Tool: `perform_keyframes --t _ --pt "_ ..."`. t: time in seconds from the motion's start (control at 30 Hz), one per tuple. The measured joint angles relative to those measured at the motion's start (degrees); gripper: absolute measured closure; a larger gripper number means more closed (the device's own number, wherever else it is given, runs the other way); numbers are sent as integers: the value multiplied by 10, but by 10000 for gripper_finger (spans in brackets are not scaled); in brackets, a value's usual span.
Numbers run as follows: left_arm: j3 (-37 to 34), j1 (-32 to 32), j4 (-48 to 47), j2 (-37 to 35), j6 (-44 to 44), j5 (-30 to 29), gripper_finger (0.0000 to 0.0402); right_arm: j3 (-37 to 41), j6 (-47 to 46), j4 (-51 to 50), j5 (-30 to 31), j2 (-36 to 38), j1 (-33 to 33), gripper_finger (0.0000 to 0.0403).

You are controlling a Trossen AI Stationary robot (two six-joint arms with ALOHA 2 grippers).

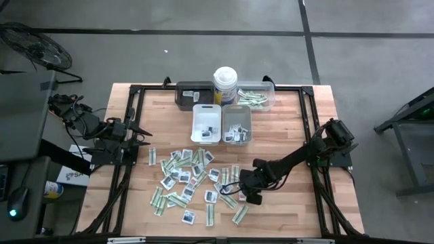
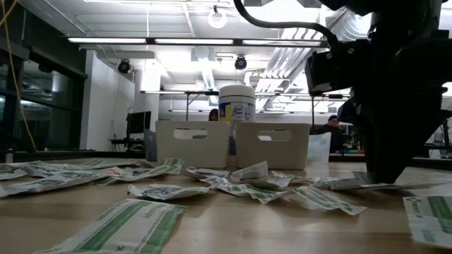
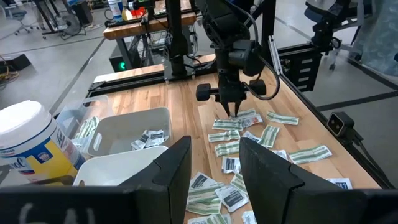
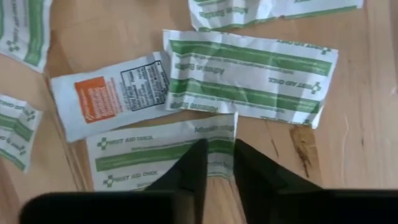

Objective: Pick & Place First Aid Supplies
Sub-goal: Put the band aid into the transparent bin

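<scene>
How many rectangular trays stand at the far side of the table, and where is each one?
4. The dark rectangular tray is on the left of the white round canister, the clear rectangular tray on its right. In front stand the white rectangular tray and the grey rectangular tray. None seems hidden.

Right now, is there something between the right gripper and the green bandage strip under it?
Nothing visible: the right gripper is directly at the green-and-white bandage strip, its fingertips on the strip's edge. The orange-label sachet lies beside it, not over it.

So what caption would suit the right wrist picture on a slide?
Right end effector closing on a green-striped strip beside an orange-marked sachet.
</scene>
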State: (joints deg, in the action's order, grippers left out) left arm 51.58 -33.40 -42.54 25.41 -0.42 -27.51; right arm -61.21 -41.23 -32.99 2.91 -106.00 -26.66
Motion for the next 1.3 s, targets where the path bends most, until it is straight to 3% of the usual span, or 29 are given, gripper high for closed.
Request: perform_keyframes --t 0.17,0.47,0.7,1.03,1.3 --pt "0 0 0 0 0 0 269 1 -10 -1 -9 2 1 396" --pt "0 0 0 0 -1 1 269 3 -74 -3 -47 33 -2 400" --pt "0 0 0 0 -1 0 269 3 -117 -11 -36 89 -1 402" --pt "0 0 1 0 0 -4 269 3 -159 -69 51 201 35 402" --pt "0 0 1 0 0 -13 269 2 -156 -111 130 280 133 402"
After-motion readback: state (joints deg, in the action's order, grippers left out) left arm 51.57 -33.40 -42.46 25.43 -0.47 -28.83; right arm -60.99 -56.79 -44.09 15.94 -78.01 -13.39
